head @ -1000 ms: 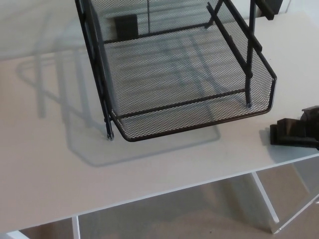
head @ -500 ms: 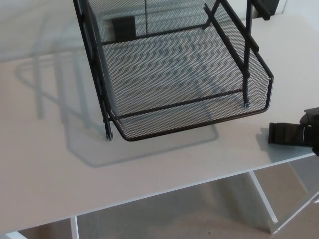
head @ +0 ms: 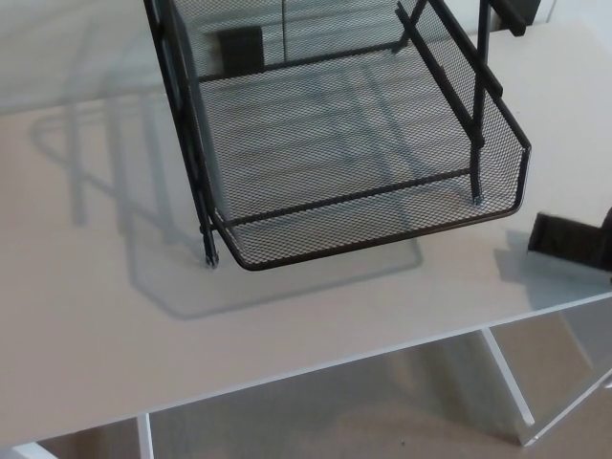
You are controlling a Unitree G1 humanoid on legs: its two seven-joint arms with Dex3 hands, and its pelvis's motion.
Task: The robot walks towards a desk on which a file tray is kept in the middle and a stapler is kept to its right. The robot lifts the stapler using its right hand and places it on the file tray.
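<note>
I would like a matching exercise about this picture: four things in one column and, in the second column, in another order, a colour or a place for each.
Things
1. file tray
2. stapler
3. desk
4. floor

Colour or place
A. beige, seen below the desk's front edge
B. black wire mesh, in the middle of the desk
C. white, flat top
D. dark, at the picture's right edge, right of the tray

Pairs: 1-B, 2-D, 3-C, 4-A
</note>
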